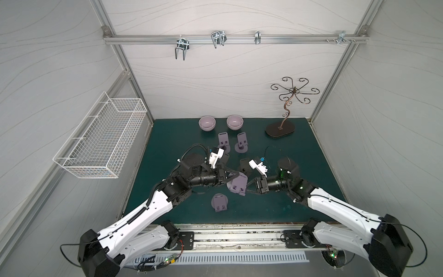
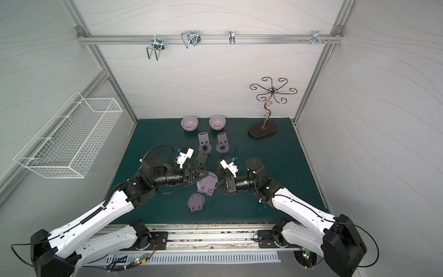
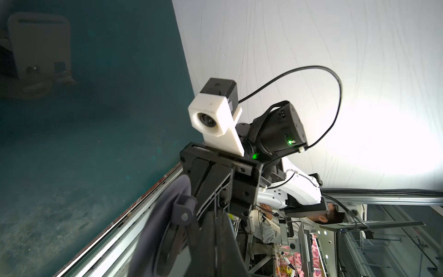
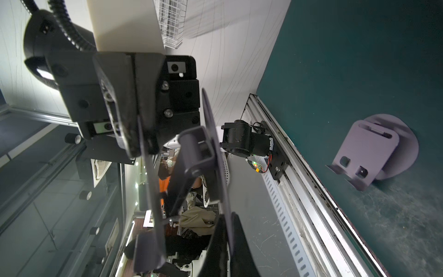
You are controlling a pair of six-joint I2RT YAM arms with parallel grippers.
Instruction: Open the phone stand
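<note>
A lilac phone stand (image 1: 237, 183) (image 2: 207, 183) hangs above the middle of the green mat, held from both sides. My left gripper (image 1: 236, 176) (image 2: 205, 174) is shut on its flat back plate (image 4: 148, 191); in the left wrist view the left gripper (image 3: 215, 251) has its fingers closed on the blurred stand (image 3: 165, 227). My right gripper (image 1: 249, 183) (image 2: 217, 185) (image 4: 225, 251) is shut on the thin rim of the round base (image 4: 215, 148). Plate and base stand a little apart, joined by the hinge arm (image 4: 191, 156).
Other phone stands lie around: two upright at the back (image 1: 224, 141) (image 1: 242, 144), a dark one (image 1: 245, 165) behind the grippers, a folded one (image 1: 219, 202) (image 4: 369, 153) in front. Two lilac bowls (image 1: 207, 123) (image 1: 235, 122), a metal tree stand (image 1: 280, 130), a wire basket (image 1: 103, 141) on the left wall.
</note>
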